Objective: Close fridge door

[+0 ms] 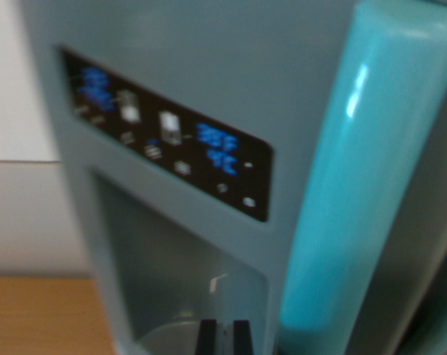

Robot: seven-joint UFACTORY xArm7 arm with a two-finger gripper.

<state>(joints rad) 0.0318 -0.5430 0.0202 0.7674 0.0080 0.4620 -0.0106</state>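
Because the camera sat so close, the fridge door [208, 66] filled most of the frame, from the top down to the bottom middle, and it looked blurry. It leaned a bit in the picture, likely because the wrist was turned. Down the right side ran a shiny teal handle [349, 192], a long bar made for pulling or pushing the door. A black panel [164, 137] with blue numbers slanted across the upper left. Below it was the dispenser nook [171, 274]. A strip of wooden floor [38, 314] showed at the lower left. At the bottom middle, the jaws of the gripper [224, 336] stood close together, holding nothing, probably ready to push.
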